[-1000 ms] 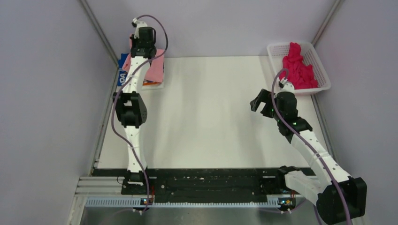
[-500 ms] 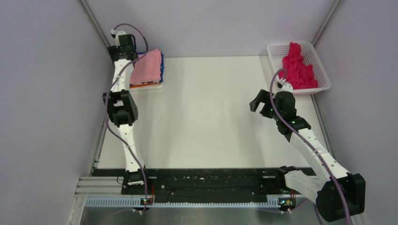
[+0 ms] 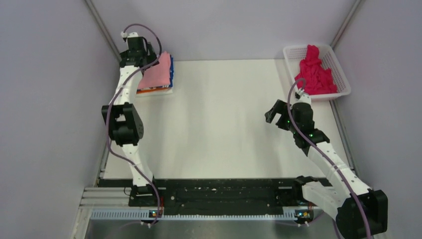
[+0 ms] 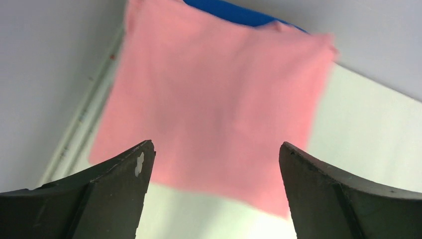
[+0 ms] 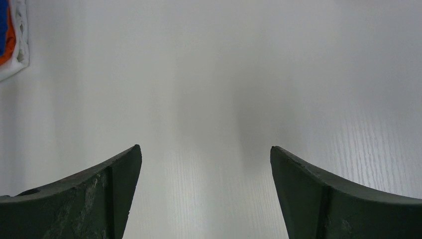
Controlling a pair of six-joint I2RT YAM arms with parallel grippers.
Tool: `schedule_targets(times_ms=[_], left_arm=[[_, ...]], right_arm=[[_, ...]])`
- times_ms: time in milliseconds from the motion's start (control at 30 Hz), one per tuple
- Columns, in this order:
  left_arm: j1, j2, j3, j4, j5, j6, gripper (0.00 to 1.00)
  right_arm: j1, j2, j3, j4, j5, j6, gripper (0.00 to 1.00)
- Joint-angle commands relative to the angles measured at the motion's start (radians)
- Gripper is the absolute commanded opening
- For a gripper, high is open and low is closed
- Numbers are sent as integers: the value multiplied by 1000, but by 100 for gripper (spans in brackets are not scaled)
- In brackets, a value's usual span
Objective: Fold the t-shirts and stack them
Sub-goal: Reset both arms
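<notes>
Item: pink t-shirt (image 4: 214, 99) folded atop blue t-shirt (image 4: 239, 12); left gripper (image 4: 214, 149), right gripper (image 5: 204, 149) both spread, empty. We advise lifting left straight up, avoiding snags.

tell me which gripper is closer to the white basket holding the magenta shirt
Right. The right gripper hovers over the table just near-left of the basket; the left gripper is across the table at the far left corner, over the folded pink shirt.
</notes>
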Motion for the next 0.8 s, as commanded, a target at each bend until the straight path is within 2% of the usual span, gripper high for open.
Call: schedule_targets(times_ms=[0, 67, 100, 200, 333, 433, 600, 767], left_arm=[[-68, -307, -277, 109, 204, -155, 98], [-126, -469, -485, 183, 262, -212, 99], [-149, -548, -643, 231, 285, -227, 99], [-254, -776, -970, 348, 233, -261, 99], [-380, -1051, -1326, 462, 186, -307, 99], [-406, -1227, -1535, 502, 180, -381, 99], [-410, -1426, -1728, 553, 138, -435, 99], [-410, -1438, -1701, 529, 132, -428, 99]], right_arm=[[-4, -101, -76, 24, 20, 37, 99], [-5, -160, -147, 36, 44, 52, 99], [-4, -205, -177, 37, 53, 62, 99], [-5, -309, -253, 10, 70, 93, 99], [-5, -449, -323, -23, 102, 127, 99], [-4, -533, -364, -10, 129, 158, 99], [-5, -581, -381, -24, 182, 167, 99], [-4, -577, -385, 4, 188, 161, 99]])
